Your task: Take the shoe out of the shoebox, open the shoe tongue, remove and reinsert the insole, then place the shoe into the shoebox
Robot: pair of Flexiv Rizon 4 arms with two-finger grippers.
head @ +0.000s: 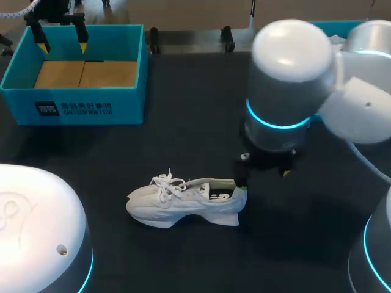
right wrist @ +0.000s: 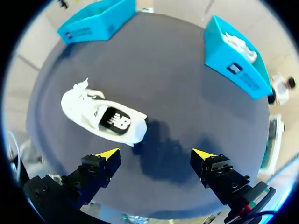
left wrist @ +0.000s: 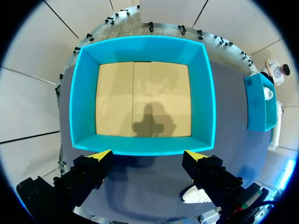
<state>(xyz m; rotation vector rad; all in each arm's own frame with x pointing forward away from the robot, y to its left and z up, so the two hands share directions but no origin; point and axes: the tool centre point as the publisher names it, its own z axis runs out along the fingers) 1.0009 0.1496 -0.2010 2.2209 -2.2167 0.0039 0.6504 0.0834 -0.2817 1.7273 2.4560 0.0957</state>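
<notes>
Head view: the white shoe (head: 186,201) rests on the tabletop (head: 183,110) at six o'clock. The blue shoebox (head: 85,110) stands at ten o'clock, with the left gripper (head: 61,41) above it. The right gripper (head: 264,177) is at the shoe's three o'clock.

Left wrist view: the left gripper is released, holding nothing.

Right wrist view: the right gripper is released, with the shoe ahead toward eleven o'clock.

**Head view.** The right arm (head: 293,79) covers most of the right gripper (head: 264,177). It also covers all but a strip of the second box (head: 333,25) at upper right. The left gripper (head: 62,44) is cut off above its fingers by the top edge.

**Left wrist view.** The shoe (left wrist: 194,196) shows only as a white sliver behind one finger of the left gripper.

**Right wrist view.** The white contents (right wrist: 239,46) of the second box cannot be identified.
</notes>
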